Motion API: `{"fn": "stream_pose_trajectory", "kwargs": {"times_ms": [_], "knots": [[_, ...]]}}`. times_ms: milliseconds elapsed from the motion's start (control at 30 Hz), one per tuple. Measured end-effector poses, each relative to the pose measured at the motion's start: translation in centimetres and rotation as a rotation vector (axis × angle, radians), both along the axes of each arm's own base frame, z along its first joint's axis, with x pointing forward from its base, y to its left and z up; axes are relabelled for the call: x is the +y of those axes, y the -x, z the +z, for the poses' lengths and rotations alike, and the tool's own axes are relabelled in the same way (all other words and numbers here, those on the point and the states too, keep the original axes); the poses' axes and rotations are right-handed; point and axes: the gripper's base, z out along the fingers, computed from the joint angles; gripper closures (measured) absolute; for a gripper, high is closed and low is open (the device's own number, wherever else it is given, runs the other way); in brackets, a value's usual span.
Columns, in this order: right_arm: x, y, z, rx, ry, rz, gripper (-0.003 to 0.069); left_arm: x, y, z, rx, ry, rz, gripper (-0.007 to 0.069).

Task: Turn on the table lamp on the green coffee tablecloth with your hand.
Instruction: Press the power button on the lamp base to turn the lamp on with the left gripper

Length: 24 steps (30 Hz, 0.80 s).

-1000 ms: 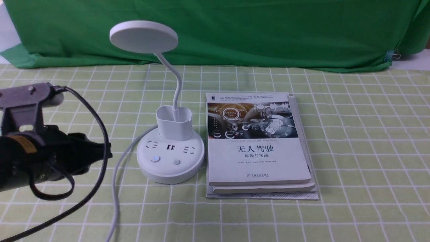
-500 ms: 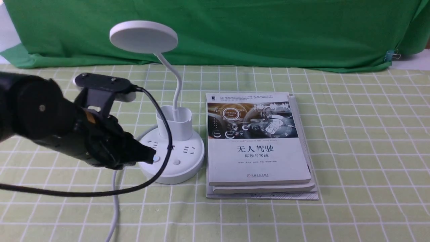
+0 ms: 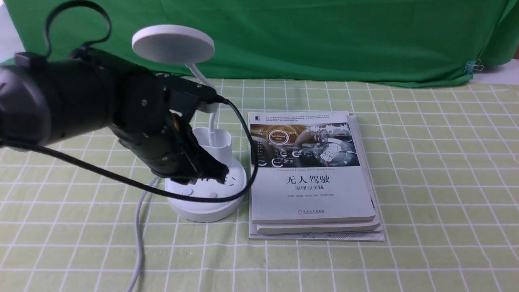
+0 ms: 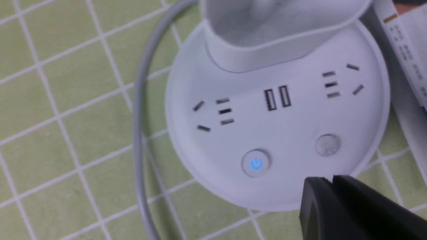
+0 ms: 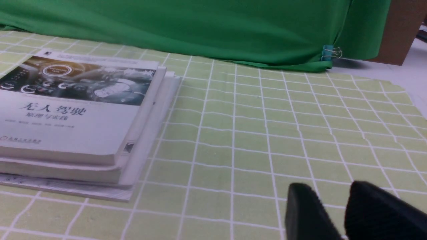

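The white table lamp (image 3: 173, 44) stands on the green coffee tablecloth (image 3: 425, 162), its disc head unlit. Its round base (image 3: 206, 205) carries sockets, a blue-lit power button (image 4: 256, 163) and a plain grey button (image 4: 328, 145). My left gripper (image 3: 221, 172), the hand, hovers over the base in front of the cup holder (image 3: 219, 142). In the left wrist view the left gripper (image 4: 332, 180) is shut and empty, its tip just short of the grey button. My right gripper (image 5: 328, 191) is open over bare cloth, nothing between its fingers.
A stack of books (image 3: 312, 174) lies directly right of the lamp base, also seen as the books (image 5: 76, 113) in the right wrist view. The lamp's grey cord (image 3: 140, 227) runs toward the near edge. A dark green backdrop (image 3: 324, 36) hangs behind.
My left arm swung right and came down from the table's left edge. Its tip passed the blue-lit button half a second ago and now sits farther right over the base.
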Motion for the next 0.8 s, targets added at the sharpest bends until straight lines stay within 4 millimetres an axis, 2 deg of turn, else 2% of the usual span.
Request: {"fn": "stream_pose_trajectory", "kwargs": {"times_ms": [100,267,567,800], "knots": [[0.0,0.0,0.0,0.0,0.0,0.0,0.0417,-1.3,-0.2,-1.5,0.027,-0.029,-0.015,0.061],[0.0,0.0,0.0,0.0,0.0,0.0,0.0417,-1.8,-0.9,-3.2,0.04,-0.032,-0.013,0.061],[0.0,0.0,0.0,0.0,0.0,0.0,0.0417,-2.2,-1.6,-4.4,0.015,-0.011,-0.012,0.061],[0.0,0.0,0.0,0.0,0.0,0.0,0.0417,-2.3,-1.8,-4.6,0.021,-0.011,-0.01,0.061]]}}
